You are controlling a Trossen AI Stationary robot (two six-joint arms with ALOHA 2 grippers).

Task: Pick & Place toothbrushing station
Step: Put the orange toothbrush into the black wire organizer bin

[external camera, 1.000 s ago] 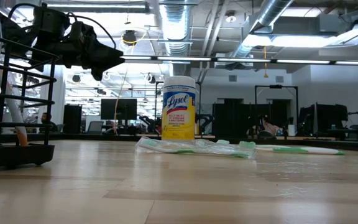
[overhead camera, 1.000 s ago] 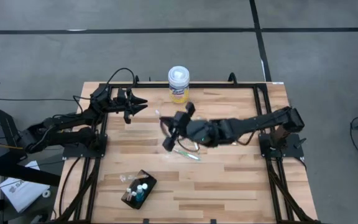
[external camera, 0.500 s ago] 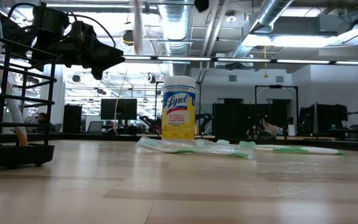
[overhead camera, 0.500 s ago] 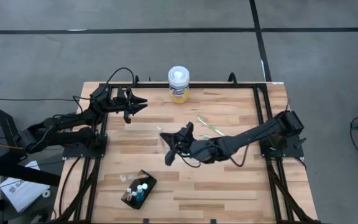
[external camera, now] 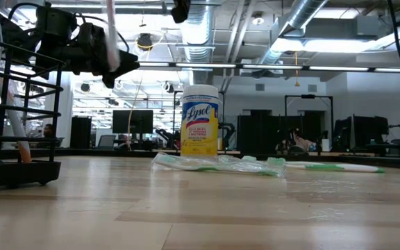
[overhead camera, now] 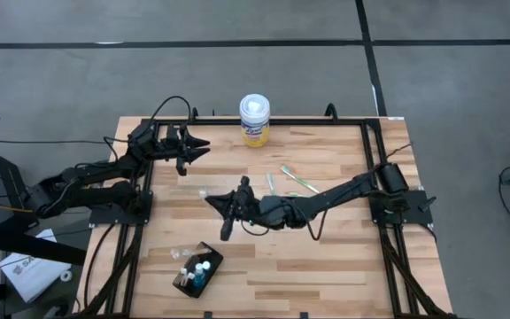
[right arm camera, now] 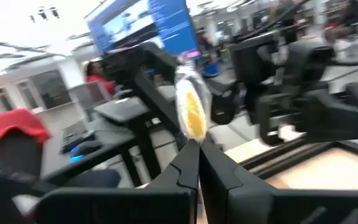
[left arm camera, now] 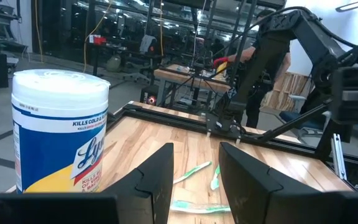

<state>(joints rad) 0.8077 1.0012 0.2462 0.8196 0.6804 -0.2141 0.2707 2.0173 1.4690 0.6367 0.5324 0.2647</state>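
Right gripper (overhead camera: 222, 210) now nearer toothbrushing station (overhead camera: 198, 269).

Toothbrushing station (external camera: 9, 118) cut off at low view's edge; held item (right arm camera: 191, 112) blurred.

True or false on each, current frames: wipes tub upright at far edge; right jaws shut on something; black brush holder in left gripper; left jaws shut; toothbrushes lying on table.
1. The wipes tub stands upright at the table's far edge. True.
2. The right gripper has its jaws shut on a slim packet. True.
3. The black holder is in the left gripper. False: it sits on the table near the front edge, no gripper on it.
4. The left jaws are shut. False: they stand apart, empty.
5. Green toothbrushes lie on the table. True.
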